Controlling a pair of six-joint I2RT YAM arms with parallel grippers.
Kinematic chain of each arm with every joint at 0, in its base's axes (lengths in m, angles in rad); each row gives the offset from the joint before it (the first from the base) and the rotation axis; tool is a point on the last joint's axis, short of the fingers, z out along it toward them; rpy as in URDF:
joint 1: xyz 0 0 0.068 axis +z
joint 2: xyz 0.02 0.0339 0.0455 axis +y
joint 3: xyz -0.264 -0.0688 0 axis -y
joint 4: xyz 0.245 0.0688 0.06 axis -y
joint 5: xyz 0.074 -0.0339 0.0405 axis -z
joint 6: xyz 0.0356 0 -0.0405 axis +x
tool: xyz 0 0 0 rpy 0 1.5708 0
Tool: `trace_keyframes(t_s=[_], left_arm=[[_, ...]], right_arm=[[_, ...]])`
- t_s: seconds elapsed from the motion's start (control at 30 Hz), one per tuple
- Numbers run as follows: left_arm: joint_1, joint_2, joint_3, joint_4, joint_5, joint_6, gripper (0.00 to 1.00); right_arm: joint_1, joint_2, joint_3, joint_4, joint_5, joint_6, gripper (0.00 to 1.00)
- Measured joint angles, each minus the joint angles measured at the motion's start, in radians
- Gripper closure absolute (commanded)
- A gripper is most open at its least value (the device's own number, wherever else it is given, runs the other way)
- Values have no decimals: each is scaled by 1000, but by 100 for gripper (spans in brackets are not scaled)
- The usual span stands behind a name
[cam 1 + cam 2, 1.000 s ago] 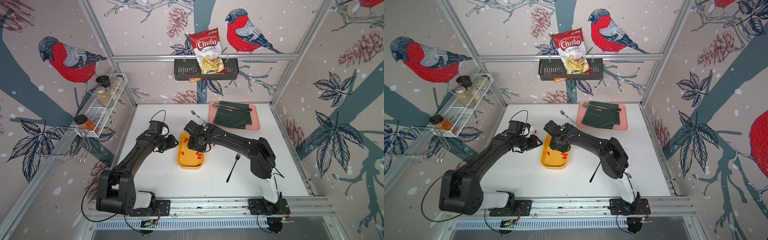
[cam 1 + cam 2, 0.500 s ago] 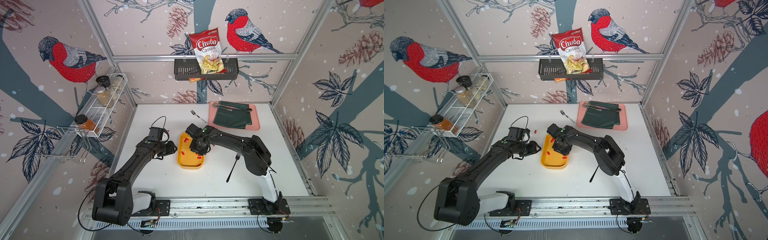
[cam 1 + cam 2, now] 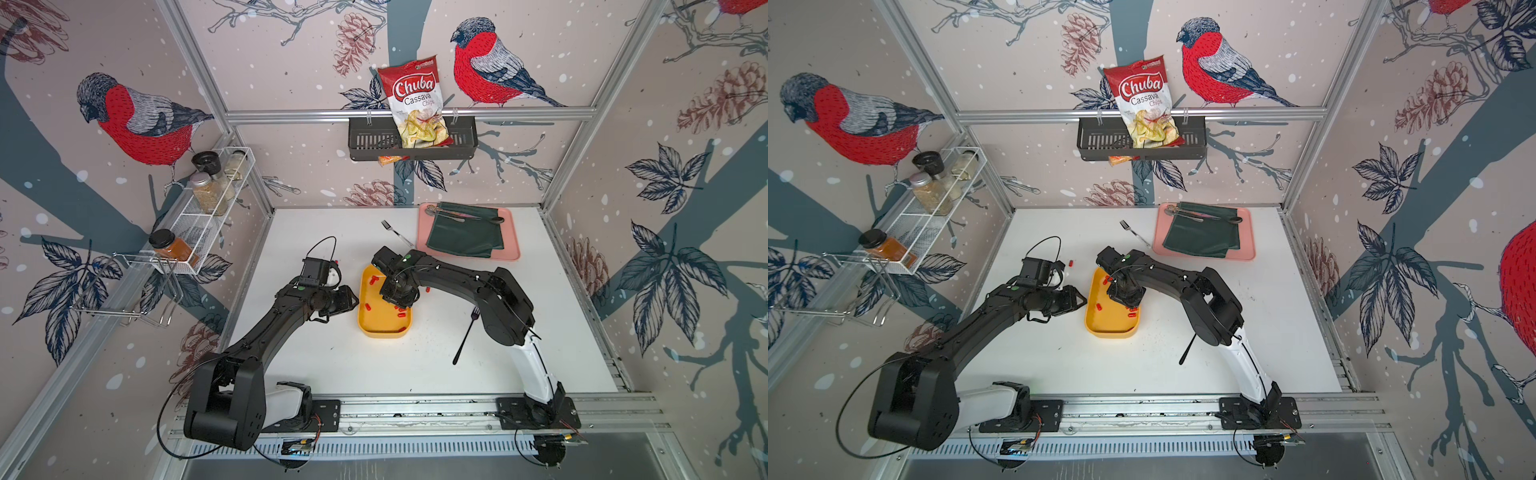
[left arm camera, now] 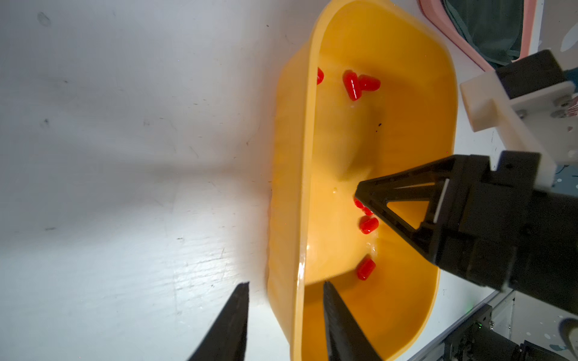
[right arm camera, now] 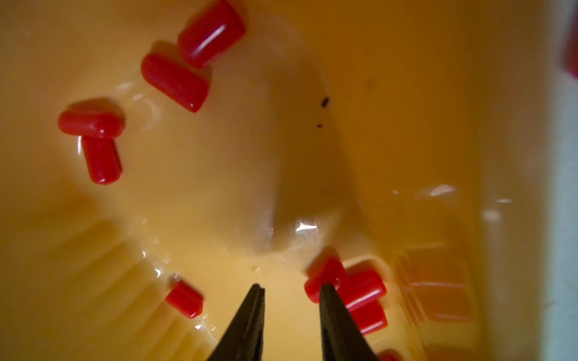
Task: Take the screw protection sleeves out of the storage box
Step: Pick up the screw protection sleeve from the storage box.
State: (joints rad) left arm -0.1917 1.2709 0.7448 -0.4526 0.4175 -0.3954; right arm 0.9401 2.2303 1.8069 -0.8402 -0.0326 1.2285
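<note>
The yellow storage box (image 3: 382, 326) (image 3: 1108, 322) lies mid-table with several red screw protection sleeves (image 3: 367, 307) (image 5: 173, 81) scattered on its floor. One sleeve (image 3: 427, 289) lies on the table right of the box, another (image 3: 1071, 262) by the left wrist. My left gripper (image 4: 286, 284) (image 3: 355, 301) is open and straddles the box's left wall (image 4: 300, 218), one finger outside, one inside, neither touching it. My right gripper (image 5: 291, 286) (image 3: 399, 297) points down into the box, open, with bare floor between its fingers. One fingertip (image 5: 325, 292) is against a cluster of sleeves (image 5: 362, 289).
A pink tray (image 3: 512, 249) with a dark green cloth and spoons sits at the back right. A silver fork (image 3: 397, 235) lies beside it, and a black fork (image 3: 465, 336) lies under my right arm. A wire spice rack (image 3: 208, 216) hangs on the left wall.
My left gripper has come down a little at the box's left wall. My right gripper has sunk deeper into the box and its jaws have narrowed a little.
</note>
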Motion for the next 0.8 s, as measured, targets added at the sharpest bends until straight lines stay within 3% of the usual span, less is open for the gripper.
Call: trace_keyframes(t_s=[0.8], left_arm=[[-2,14,22,-2,0,0,59]], right_arm=[[15,19,77,-129,32,-22,65]])
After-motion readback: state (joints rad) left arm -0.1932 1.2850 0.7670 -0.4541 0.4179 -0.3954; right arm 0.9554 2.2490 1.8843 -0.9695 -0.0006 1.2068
